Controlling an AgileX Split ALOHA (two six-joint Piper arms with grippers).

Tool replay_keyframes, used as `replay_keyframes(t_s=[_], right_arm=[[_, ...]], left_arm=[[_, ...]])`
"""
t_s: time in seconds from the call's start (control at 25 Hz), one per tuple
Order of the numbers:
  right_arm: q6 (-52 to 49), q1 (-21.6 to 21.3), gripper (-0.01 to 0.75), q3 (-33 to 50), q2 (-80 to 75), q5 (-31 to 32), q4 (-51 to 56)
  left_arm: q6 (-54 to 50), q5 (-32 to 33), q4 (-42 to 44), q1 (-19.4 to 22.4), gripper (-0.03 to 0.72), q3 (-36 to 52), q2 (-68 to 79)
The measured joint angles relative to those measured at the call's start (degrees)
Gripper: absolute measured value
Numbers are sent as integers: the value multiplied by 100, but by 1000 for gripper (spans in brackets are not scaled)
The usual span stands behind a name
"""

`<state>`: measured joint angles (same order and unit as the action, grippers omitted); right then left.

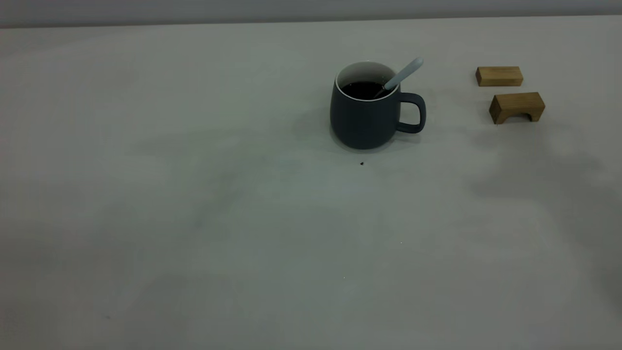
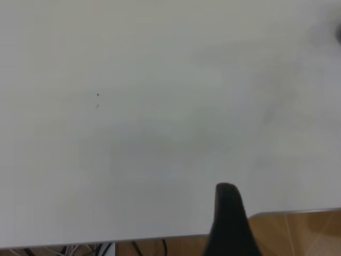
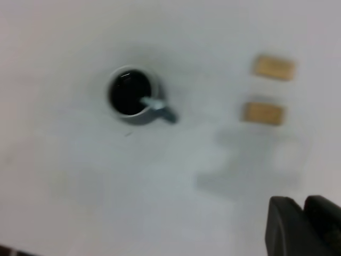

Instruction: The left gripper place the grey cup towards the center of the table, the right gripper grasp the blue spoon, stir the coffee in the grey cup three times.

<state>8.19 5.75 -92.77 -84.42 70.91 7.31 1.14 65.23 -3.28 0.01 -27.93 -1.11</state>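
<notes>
Grey cup [image 1: 364,121] upright – coffee [image 1: 363,89] inside, blue spoon [image 1: 402,75] leaning in, right gripper [image 3: 303,226] closed.

A dark slate-grey rounded matte mug [image 1: 365,114] stands upper centre-right, black coffee [image 1: 362,90] inside, a slim pale-blue spoon [image 1: 402,75] leaning in it, apparently against the rim; two wooden blocks [image 1: 508,92] sit upper right.

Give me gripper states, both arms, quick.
Left gripper: open, holding nothing visible.
Right gripper: shut, empty, away from the grey cup.
</notes>
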Motion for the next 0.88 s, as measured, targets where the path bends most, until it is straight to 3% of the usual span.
replay_keyframes(t_s=[0.36, 0.72, 0.88], right_arm=[[-18, 0, 88, 1721, 1343, 0, -915], [-126, 0, 95, 3074, 1826, -6, -848], [-144, -10, 98, 3599, 2775, -3, -839]], left_arm=[[0, 0, 0, 0, 585, 0, 0], [0, 0, 0, 0, 585, 0, 0], [0, 0, 0, 0, 585, 0, 0]])
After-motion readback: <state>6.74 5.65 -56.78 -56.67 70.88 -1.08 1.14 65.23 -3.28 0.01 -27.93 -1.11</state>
